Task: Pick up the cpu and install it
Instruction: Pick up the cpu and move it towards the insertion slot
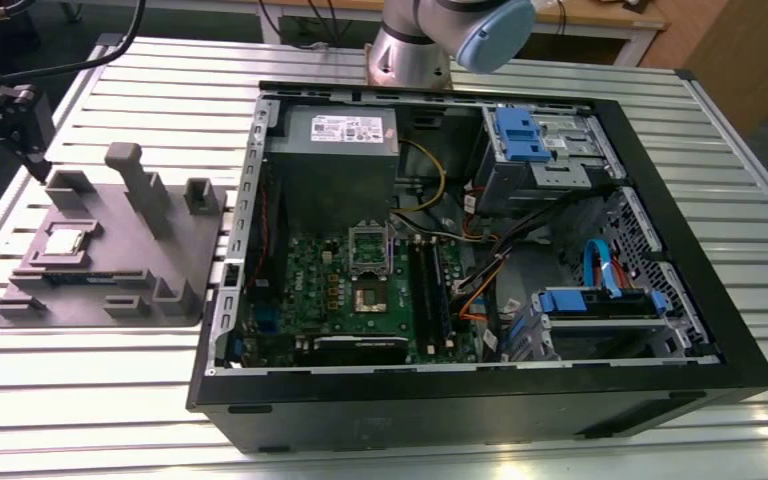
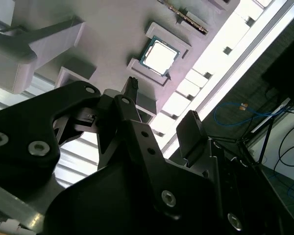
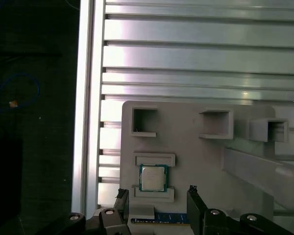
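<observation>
The gripper [image 3: 157, 193] hung part open and empty, its two black fingers [image 3: 193, 196] apart with nothing between them, poised above a grey moulded fixture tray [image 3: 201, 161]. The cpu [image 3: 153, 177] lay flat in a shallow pocket of that tray, held between two raised ridges. In the first wrist view it sat just beyond the fingertips and roughly centred on the gap between them, clear of both.

The tray was matt, pale grey plastic with squared, blocky pockets and open-sided box shapes. A long sloping bar [image 3: 255, 171] rose from it beside the cpu's pocket, and a thin blue-edged circuit strip [image 3: 171, 216] lay close by on the gripper's side of the chip. The cpu itself was a small thin square with a bright silver metal top and a dark green rim, seen also in the second wrist view [image 2: 159, 54].

In the exterior view the tray [image 1: 157, 265] rested on a ribbed aluminium table [image 1: 91, 400], with the cpu [image 1: 64, 242] toward its side at the exterior view's left. An open black computer case [image 1: 744, 365] lay just beside the tray, toward the exterior view's right. Inside it were a green motherboard [image 1: 317, 300], a bare square socket [image 1: 369, 270], a grey metal box [image 1: 337, 160], tangled cables and blue plastic drive brackets [image 1: 519, 135].
</observation>
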`<control>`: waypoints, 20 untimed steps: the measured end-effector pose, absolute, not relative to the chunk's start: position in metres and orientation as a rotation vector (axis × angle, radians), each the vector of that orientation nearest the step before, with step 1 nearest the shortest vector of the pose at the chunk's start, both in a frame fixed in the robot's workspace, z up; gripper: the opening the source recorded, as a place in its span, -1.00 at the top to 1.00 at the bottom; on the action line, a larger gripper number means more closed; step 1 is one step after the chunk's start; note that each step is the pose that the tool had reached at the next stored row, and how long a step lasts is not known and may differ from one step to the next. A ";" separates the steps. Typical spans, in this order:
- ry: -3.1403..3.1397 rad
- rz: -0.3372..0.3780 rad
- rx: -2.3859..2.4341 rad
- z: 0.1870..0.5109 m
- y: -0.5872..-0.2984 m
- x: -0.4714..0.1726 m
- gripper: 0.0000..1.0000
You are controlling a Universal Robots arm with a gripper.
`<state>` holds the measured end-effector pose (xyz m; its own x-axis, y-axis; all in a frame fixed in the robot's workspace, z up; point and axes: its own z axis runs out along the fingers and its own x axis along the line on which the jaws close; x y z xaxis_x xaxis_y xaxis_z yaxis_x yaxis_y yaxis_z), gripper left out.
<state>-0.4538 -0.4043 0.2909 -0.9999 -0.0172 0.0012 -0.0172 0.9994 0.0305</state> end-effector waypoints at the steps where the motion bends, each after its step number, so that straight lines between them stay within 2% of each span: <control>1: -3.140 -0.048 0.029 0.290 -0.405 -0.454 -0.18; 17: -3.149 -0.047 0.067 0.275 -0.410 -0.454 -0.19; 18: -3.151 -0.048 0.070 0.274 -0.410 -0.454 -0.32; 20: -3.153 -0.048 0.073 0.271 -0.411 -0.454 -0.32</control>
